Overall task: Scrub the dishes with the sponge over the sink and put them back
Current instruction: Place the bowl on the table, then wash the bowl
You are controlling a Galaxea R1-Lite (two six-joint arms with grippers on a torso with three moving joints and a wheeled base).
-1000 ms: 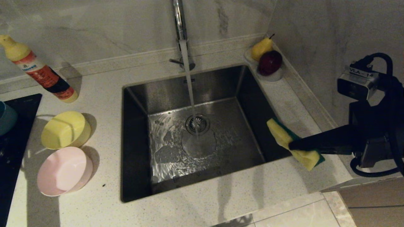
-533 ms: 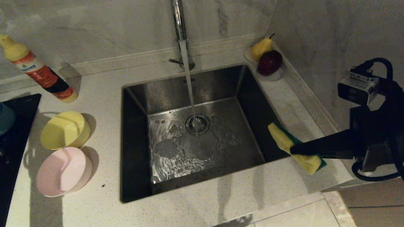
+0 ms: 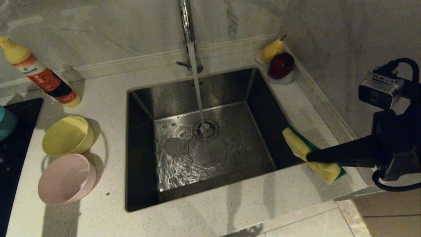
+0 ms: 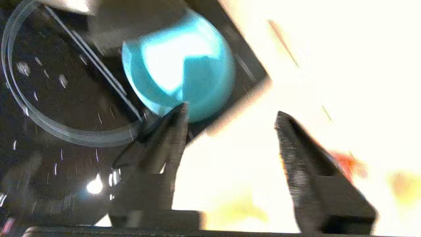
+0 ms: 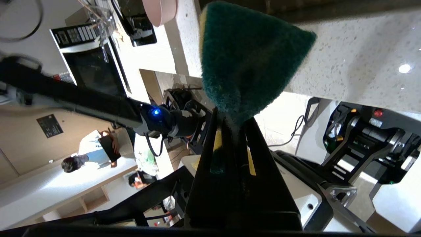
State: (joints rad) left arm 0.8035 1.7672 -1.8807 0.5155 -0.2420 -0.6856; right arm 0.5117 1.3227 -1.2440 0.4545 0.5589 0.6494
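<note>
The yellow bowl (image 3: 67, 135) and the pink bowl (image 3: 65, 179) rest on the counter left of the sink (image 3: 141, 158). Only a sliver of the light blue bowl (image 3: 5, 123) shows at the left edge. In the left wrist view the blue bowl (image 4: 179, 70) sits on the black cooktop, just beyond one fingertip of my left gripper (image 4: 232, 112), which is open and holds nothing. My right gripper (image 3: 310, 156) is shut on the sponge (image 3: 307, 154), held above the sink's front right corner. The right wrist view shows the sponge's green face (image 5: 246, 62) sticking out past the gripper (image 5: 230, 120).
Water runs from the tap (image 3: 185, 19) onto the drain strainer (image 3: 205, 129). A detergent bottle (image 3: 42, 77) stands at the back left. A white dish with a pear and a red fruit (image 3: 279, 64) sits in the back right corner. The black cooktop (image 3: 13, 158) borders the bowls.
My right gripper has drifted slightly to the right with the sponge. The light and shadow over the yellow and pink bowls have shifted.
</note>
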